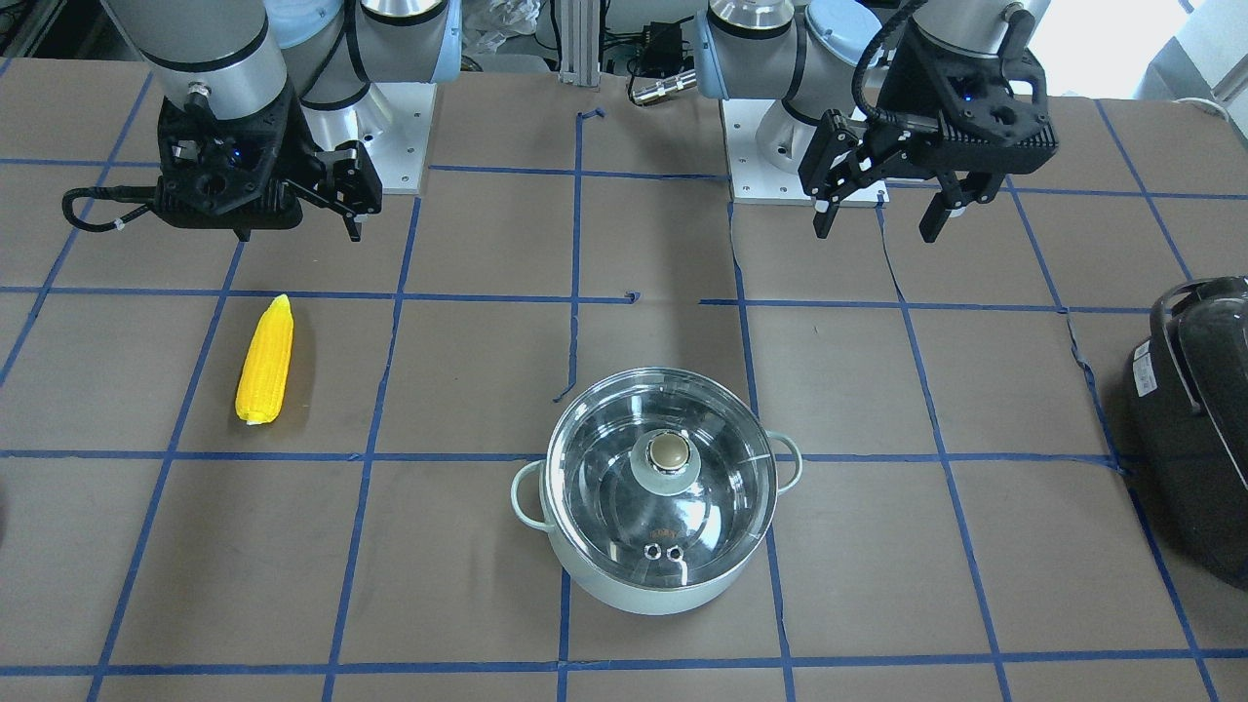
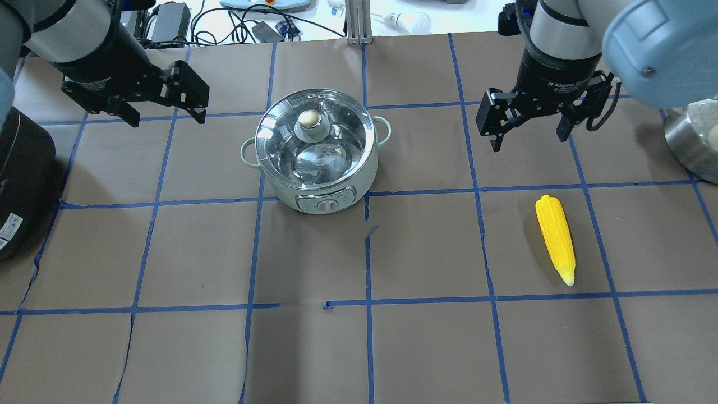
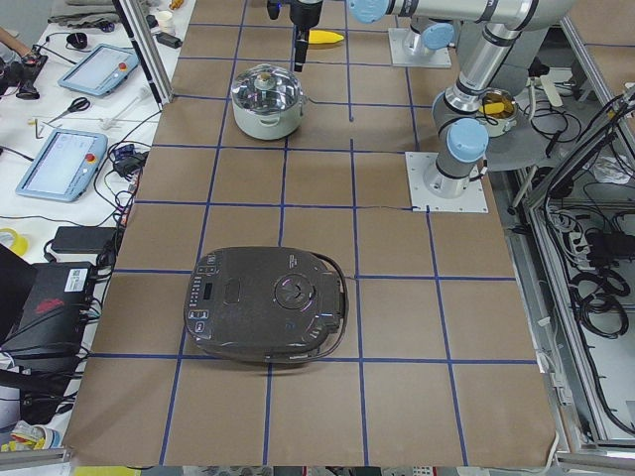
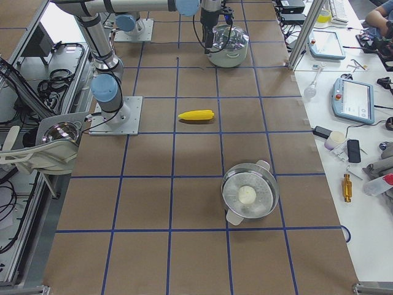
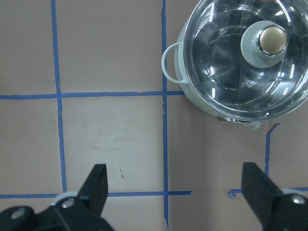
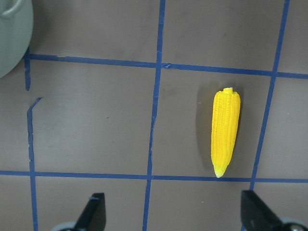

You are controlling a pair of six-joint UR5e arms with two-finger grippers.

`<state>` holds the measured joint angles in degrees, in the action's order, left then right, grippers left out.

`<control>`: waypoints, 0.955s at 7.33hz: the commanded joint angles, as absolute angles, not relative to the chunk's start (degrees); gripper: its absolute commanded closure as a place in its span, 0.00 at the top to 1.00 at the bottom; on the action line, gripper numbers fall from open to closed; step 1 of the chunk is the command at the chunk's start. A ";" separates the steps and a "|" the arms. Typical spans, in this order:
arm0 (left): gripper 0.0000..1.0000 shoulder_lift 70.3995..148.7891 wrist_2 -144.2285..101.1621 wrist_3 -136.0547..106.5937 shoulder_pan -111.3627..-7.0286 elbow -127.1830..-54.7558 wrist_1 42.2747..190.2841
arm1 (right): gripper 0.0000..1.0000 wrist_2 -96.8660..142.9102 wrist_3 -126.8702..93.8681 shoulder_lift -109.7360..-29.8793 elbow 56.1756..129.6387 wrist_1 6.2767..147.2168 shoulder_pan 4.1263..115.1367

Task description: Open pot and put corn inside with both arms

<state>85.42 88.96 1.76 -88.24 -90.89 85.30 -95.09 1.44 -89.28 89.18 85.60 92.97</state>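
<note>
The mint-green pot (image 1: 663,585) stands mid-table with its glass lid (image 1: 604,487) on and the brass knob (image 1: 669,450) on top. It also shows in the overhead view (image 2: 325,199) and the left wrist view (image 5: 174,62). The yellow corn (image 2: 554,238) lies flat on the table on my right side; it also shows in the front view (image 1: 265,361) and the right wrist view (image 6: 225,131). My left gripper (image 2: 167,119) hovers open and empty beside the pot. My right gripper (image 2: 528,141) hovers open and empty beyond the corn.
A bulky black appliance (image 1: 1194,419) sits at the table's left end (image 3: 268,302). An open steel bowl (image 4: 249,198) stands near the table's right end. A steel bowl (image 2: 693,140) shows at the overhead view's right edge. Blue tape lines grid the brown table.
</note>
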 commanded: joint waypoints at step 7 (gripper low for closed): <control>1.00 85.52 88.95 1.76 -88.24 -90.79 85.25 | 1.00 -95.53 0.97 -89.12 89.21 88.07 92.73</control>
<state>85.49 89.01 1.76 -88.24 -90.79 85.26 -95.32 1.09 -89.19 89.17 87.54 92.82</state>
